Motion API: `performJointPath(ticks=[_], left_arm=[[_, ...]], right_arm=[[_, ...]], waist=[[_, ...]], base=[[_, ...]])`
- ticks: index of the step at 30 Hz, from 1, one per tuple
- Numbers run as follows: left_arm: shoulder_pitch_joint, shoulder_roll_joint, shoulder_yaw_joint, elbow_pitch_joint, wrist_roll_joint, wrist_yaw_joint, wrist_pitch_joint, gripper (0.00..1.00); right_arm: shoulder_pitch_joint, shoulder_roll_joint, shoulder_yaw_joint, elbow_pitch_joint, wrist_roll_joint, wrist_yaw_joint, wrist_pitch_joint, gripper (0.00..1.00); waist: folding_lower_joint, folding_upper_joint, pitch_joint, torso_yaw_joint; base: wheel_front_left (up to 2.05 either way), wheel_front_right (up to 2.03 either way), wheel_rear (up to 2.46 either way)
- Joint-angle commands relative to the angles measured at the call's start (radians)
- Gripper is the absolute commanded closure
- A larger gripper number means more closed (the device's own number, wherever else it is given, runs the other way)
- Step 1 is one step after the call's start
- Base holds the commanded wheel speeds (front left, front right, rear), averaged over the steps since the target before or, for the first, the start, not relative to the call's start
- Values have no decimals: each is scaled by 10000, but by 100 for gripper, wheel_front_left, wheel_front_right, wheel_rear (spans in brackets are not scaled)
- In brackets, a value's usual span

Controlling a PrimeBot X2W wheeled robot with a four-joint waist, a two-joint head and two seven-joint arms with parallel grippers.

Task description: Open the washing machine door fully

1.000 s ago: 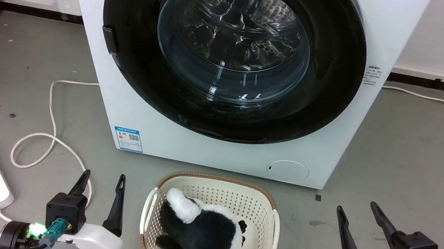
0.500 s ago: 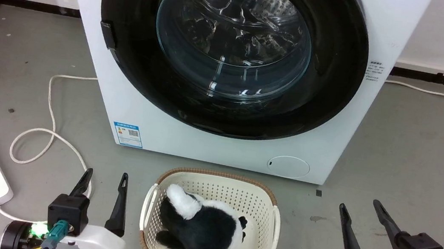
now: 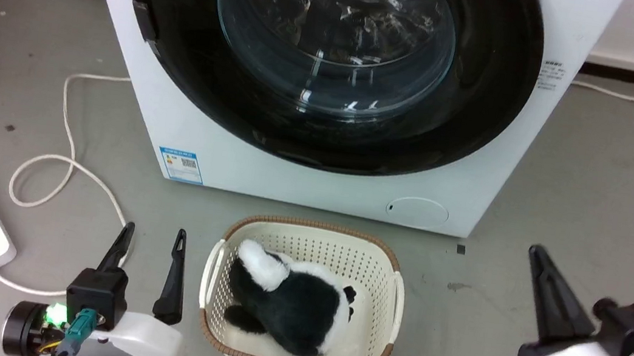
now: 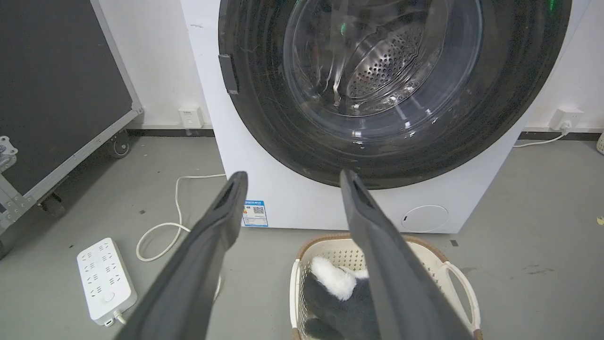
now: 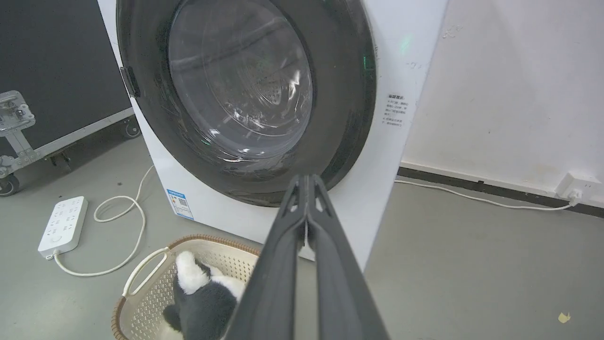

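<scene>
Large round glossy black washing machine door (image 3: 333, 51) with a bulging clear glass window: shut, flush in the front of the white washing machine (image 3: 136, 111). Small dark tab (image 3: 140, 19) on the door's left rim; latch or hinge, cannot tell.

Step in hand, as I read it: approach, door untouched. Left gripper (image 4: 293, 174) low over the floor, fingers spread, empty. Right gripper (image 5: 306, 179): fingers pressed together, empty, aimed at the door's lower right rim, apart from it.

Next move likely calls for hooking the door's free edge and pulling outward through the whole swing.

Cream perforated plastic basket (image 3: 394, 286) with a brown rim on the floor just before the machine's front, black-and-white plush toy (image 3: 288, 303) inside; arms should clear it.

Writing: blue sticker with QR code (image 3: 179, 165) at the front's lower left corner, small black print (image 3: 551, 77) by its right edge. Neither legible. No brand seen.
</scene>
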Motion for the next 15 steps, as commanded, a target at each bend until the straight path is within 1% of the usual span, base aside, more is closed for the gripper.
performJointPath(ticks=[1, 10, 15], left_arm=[[-203, 6, -44, -70, -17, 56, -110, 0], [-430, 8, -129, -186, -72, 168, -298, 0], [-590, 9, -174, -236, -72, 210, -402, 0]], right_arm=[[-237, -74, -39, 23, 133, 2, -71, 100], [-1446, -353, -447, 474, 1359, 3, 193, 100], [-2195, -465, -974, 909, 2217, 3, 579, 100]], waist=[[-1, 0, 75, -7], [-1, 0, 634, 28], [-1, 0, 966, 71]], base=[[0, 0, 0], [0, 0, 0], [0, 0, 0]])
